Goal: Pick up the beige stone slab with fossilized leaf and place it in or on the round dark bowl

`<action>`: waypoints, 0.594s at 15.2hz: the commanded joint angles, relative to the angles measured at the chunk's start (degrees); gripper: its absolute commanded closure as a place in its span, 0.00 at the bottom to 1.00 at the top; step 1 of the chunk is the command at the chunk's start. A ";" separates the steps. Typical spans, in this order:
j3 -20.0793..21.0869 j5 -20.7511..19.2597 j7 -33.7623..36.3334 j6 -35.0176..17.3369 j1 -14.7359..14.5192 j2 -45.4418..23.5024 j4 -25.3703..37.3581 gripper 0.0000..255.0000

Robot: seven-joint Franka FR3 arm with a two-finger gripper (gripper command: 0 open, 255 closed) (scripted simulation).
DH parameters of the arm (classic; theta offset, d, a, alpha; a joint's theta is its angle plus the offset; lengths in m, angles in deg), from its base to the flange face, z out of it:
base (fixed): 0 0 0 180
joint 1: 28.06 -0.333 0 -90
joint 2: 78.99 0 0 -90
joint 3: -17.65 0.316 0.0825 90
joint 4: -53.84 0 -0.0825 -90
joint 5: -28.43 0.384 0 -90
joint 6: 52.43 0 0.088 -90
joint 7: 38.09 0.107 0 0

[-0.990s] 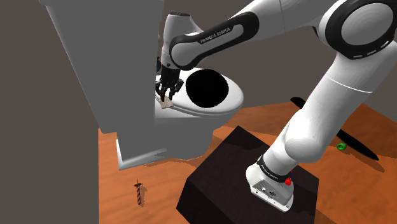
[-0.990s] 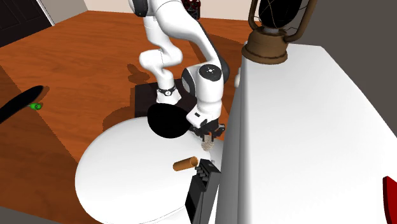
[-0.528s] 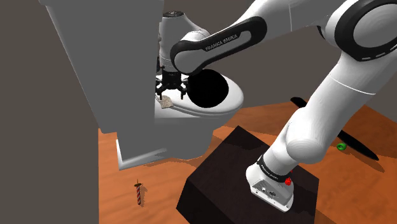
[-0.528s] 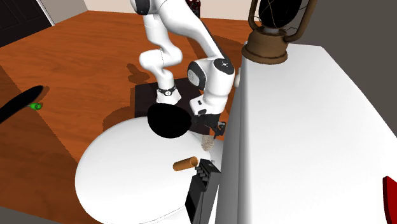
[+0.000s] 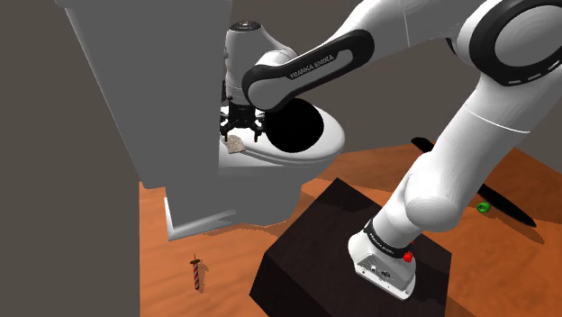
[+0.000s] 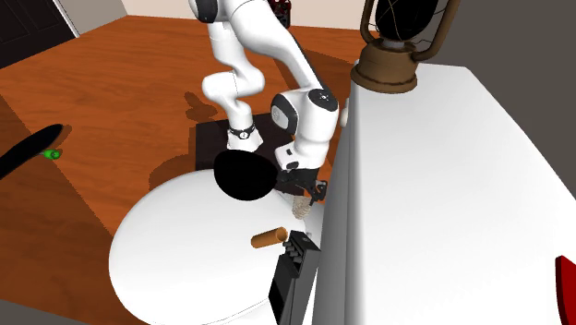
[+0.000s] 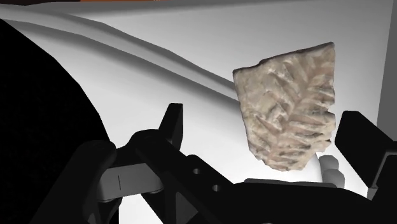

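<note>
Wrist view showed the pincer (image 7: 266, 121) wide open and empty astride the leaf-printed stone slab (image 7: 289, 105), which lay flat on the white toilet (image 7: 159, 63) near the black bowl (image 5: 297, 131), so off-centre that closing might shove it sideways or catch only an edge.

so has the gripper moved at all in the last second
yes, in the second exterior view the gripper has shifted a little to that view's right, away from the round black bowl and nearer the tall white cabinet
</note>
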 commanded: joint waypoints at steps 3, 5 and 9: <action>0.62 0.22 -0.05 -2.74 -0.73 -2.02 -0.16 0.00; 0.61 0.30 -0.17 -2.53 -0.71 -1.82 -0.09 1.00; 0.46 0.62 -0.75 -2.28 -0.49 -0.70 -0.82 1.00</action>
